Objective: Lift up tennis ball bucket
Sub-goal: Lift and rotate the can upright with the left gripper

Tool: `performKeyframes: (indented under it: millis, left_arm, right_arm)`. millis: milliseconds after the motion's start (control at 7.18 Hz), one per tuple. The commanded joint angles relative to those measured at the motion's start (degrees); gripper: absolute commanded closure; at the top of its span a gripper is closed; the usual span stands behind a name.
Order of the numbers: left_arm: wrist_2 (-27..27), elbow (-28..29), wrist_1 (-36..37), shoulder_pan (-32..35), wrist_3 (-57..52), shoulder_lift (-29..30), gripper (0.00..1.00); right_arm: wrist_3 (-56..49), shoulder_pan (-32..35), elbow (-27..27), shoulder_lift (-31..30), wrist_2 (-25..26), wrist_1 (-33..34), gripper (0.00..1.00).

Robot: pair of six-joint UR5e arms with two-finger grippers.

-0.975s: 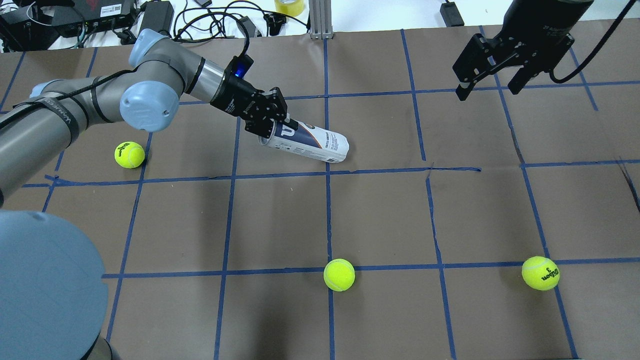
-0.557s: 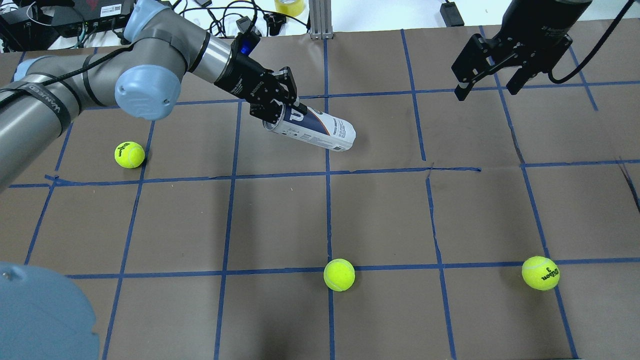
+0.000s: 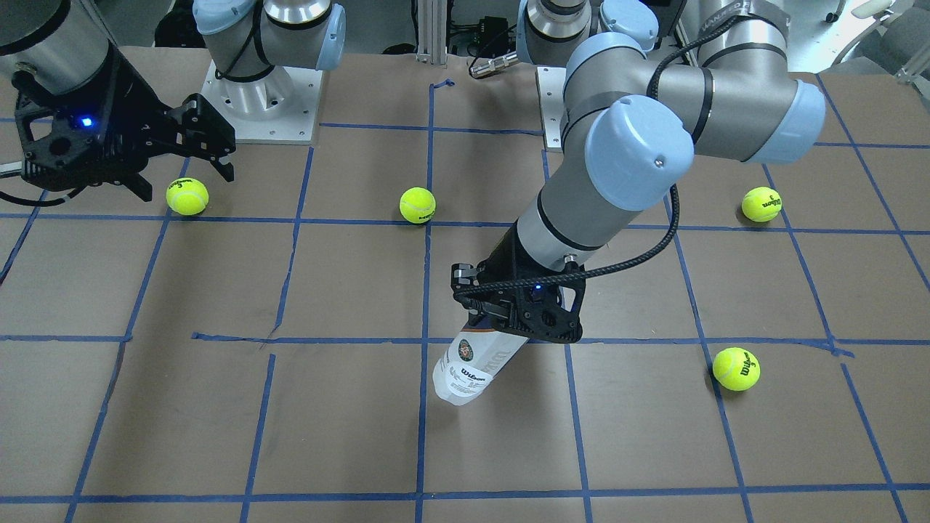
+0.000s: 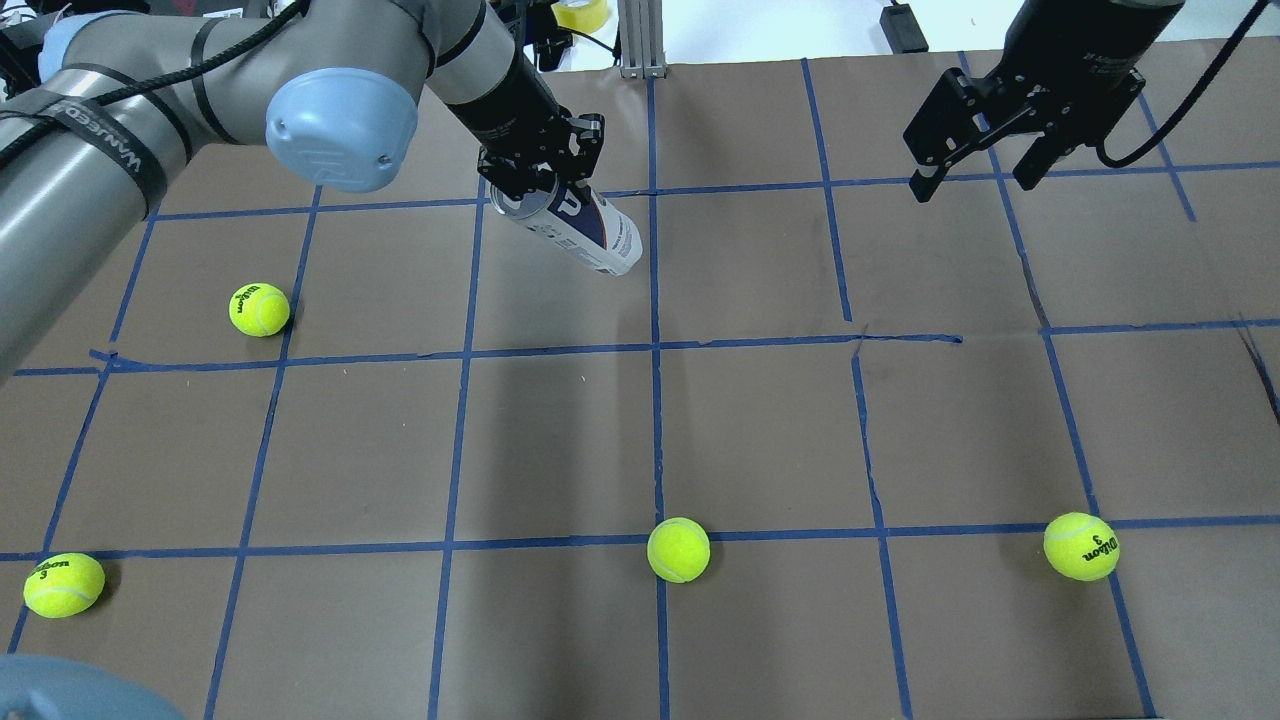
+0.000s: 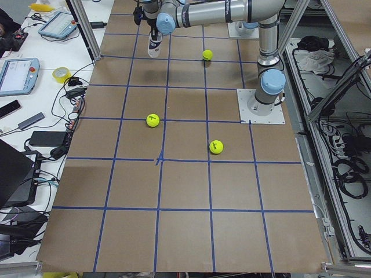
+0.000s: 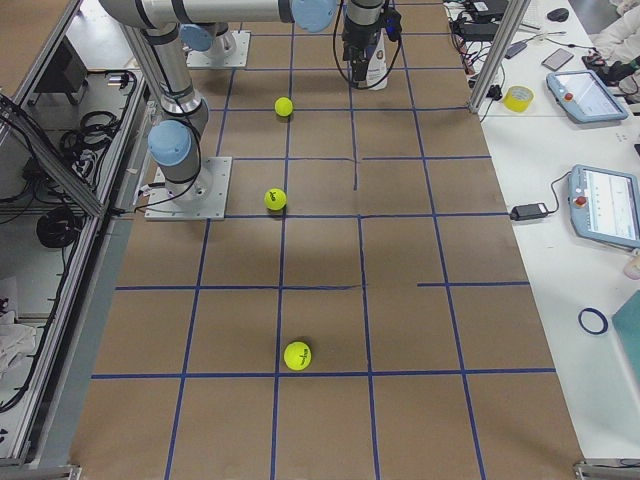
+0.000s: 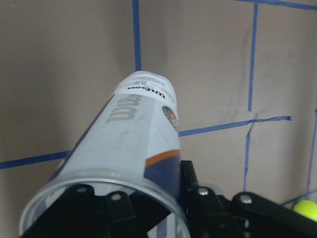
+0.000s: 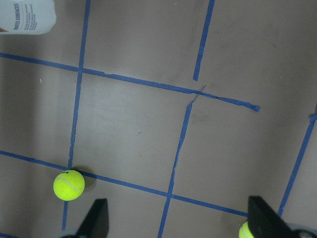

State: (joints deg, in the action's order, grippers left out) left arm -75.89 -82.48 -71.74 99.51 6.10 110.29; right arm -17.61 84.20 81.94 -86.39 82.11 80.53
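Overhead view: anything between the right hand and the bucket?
No object. Only bare table paper and blue tape lines lie between the right hand and the bucket, as the overhead view shows.

The tennis ball bucket (image 7: 141,124) is smooth, clear, glossy plastic under a printed white and navy label; the surface (image 4: 760,420) is matt brown paper crossed by blue tape (image 4: 657,430); the tennis balls (image 4: 678,549) are fuzzy felt; the left hand (image 4: 540,185) and right hand (image 4: 975,180) are matt black.
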Motion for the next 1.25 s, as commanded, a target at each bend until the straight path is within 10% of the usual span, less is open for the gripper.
performKeyframes:
  millis: [0,1115]
  left_arm:
    - [-12.58,0.74,0.64,3.31,-3.18,1.41,1.0]
    - [-14.38,4.42,-0.74,3.32,-3.55,7.12,1.0]
  right_arm:
    - [0.03,0.0,0.06,0.0,0.25,0.07,0.0]
    - [0.2,0.09,0.06,-0.53,0.78,-0.11,0.0]
